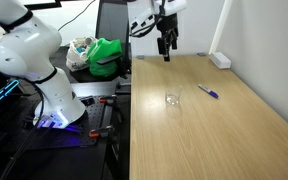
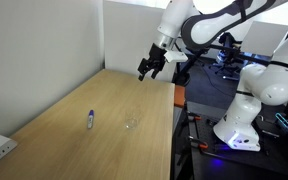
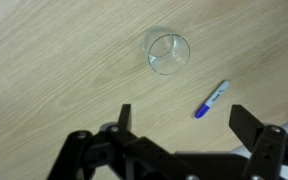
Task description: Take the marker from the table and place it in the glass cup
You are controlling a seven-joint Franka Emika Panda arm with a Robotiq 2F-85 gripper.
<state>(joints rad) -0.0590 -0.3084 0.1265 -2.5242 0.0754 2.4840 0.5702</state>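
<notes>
One marker (image 3: 211, 99), blue at one end and paler along the barrel, lies flat on the table (image 3: 54, 70), untouched. It rests at a slant just beside the glass cup (image 3: 169, 53), apart from it, with bare wood between the two. In the wrist view it sits to the right of the cup and a little nearer the camera. The cup stands upright and has nothing inside it; it is clear enough that the wood grain shows through its base. In an exterior view the marker (image 1: 208, 92) lies right of the cup (image 1: 172, 99) and slightly farther back; in an exterior view from the opposite end, the marker (image 2: 90, 119) is left of the cup (image 2: 130, 122).

Above the middle of the table (image 1: 224, 140) the gripper (image 1: 165, 48) hangs in the air, well apart from both things. From the wrist its fingers (image 3: 124, 112) are spread wide with nothing between them. A white block (image 1: 220, 60) lies by the wall at the far right edge, and a green bag (image 1: 106, 55) sits off the table to the left.
</notes>
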